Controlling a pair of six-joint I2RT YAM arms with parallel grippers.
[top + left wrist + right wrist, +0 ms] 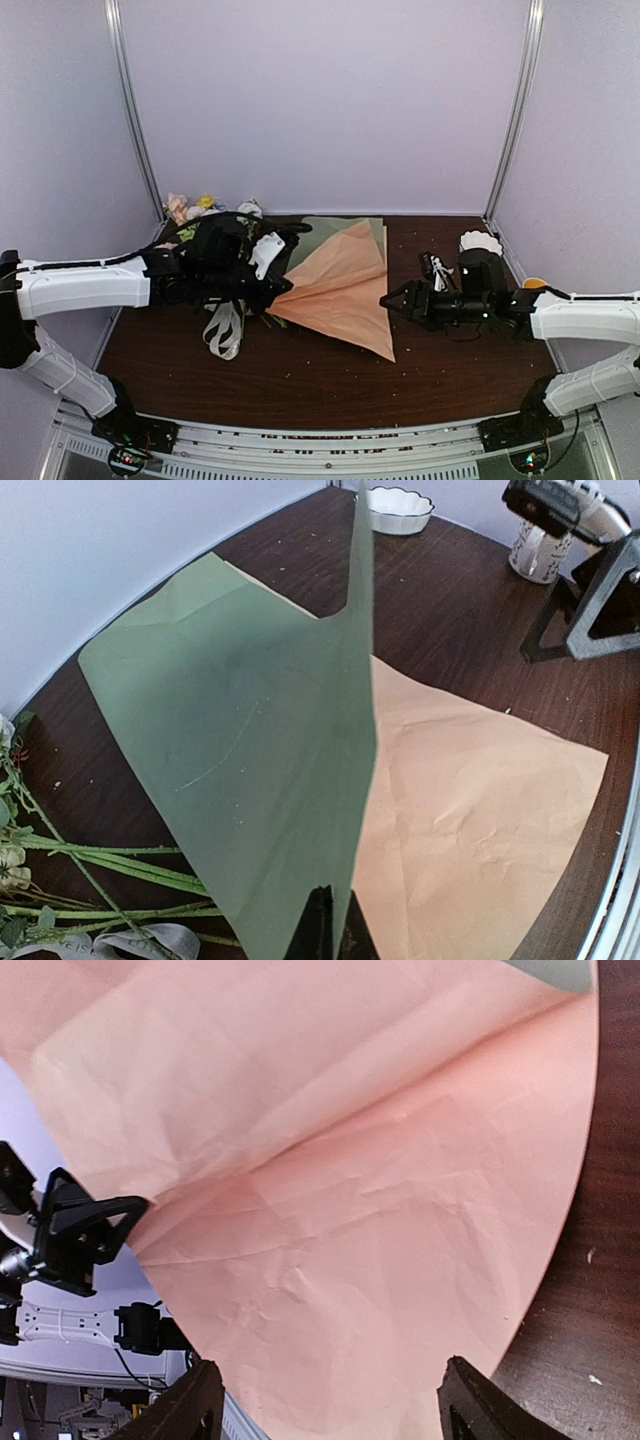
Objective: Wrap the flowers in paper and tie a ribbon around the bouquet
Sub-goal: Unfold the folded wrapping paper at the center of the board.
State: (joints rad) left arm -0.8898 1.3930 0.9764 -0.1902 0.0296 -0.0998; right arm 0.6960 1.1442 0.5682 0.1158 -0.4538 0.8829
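1. The paper (340,285) lies in the middle of the surface (300,370). Most of it shows the tan side, with a strip of green along the far edge. Its left end narrows to a point, where a green flap stands upright.
2. The flowers (190,210) lie left of the paper, blooms at the far left by the wall and stems running right toward the flap. I cannot tell whether the stem ends reach under it.
3. The ribbon (224,330) lies loose on the near side of the left arm, apart from the paper and tied around nothing.
4. The left tool (283,287) is closed, pinching the bottom of the upright flap.
5. The right tool (392,300) sits just beside the paper's right edge with its fingers spread wide, gripping nothing.
6. The step in hand looks like shaping the sheet into a sleeve.
   - The left pinch should stay firm as the pivot.
   - The right tool should take the tan edge low, close to a corner, and carry it over in an arc rather than drag it.
   - The creased sheet may spring back or slide away from the stems.
7. A white dish (480,242) sits at the far right, well apart.
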